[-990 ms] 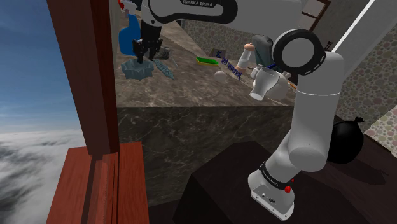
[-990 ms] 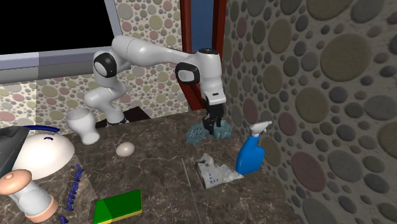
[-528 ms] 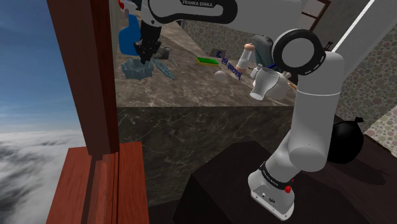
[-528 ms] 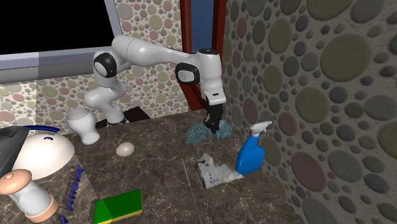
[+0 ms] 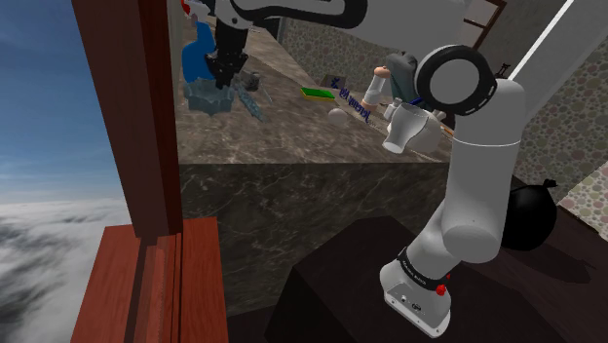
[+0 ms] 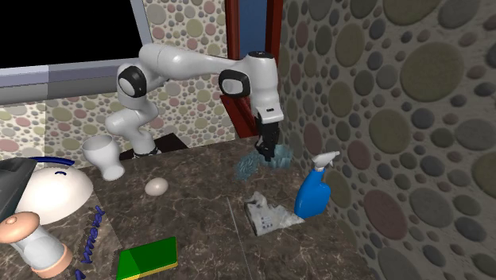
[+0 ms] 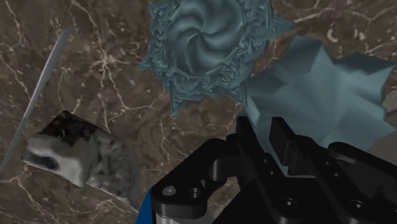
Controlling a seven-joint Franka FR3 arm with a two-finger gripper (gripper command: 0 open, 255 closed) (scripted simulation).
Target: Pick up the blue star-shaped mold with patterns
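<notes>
The blue-grey star-shaped mold (image 6: 256,165) hangs just above the dark marble counter (image 6: 199,215) near the dotted wall. In the wrist view it shows a swirl-patterned star face (image 7: 207,41) and a plain faceted body (image 7: 324,89). My black gripper (image 7: 275,137) is shut on the edge of the faceted body, with the fingers clasping it. In the second exterior view the gripper (image 6: 267,149) points straight down onto the mold. In the shoulder view the gripper (image 5: 226,70) stands over the mold (image 5: 208,96) at the counter's far left.
A blue spray bottle (image 6: 313,196) and a grey crumpled object (image 6: 266,213) stand close by the mold. Farther along the counter are an egg (image 6: 156,186), a white goblet (image 6: 103,156) and a green block (image 6: 149,256). A red-brown window post (image 5: 146,146) rises beside the counter.
The fingers closed on the mold's edge, then the hand rose a little, lifting the mold off the counter.
</notes>
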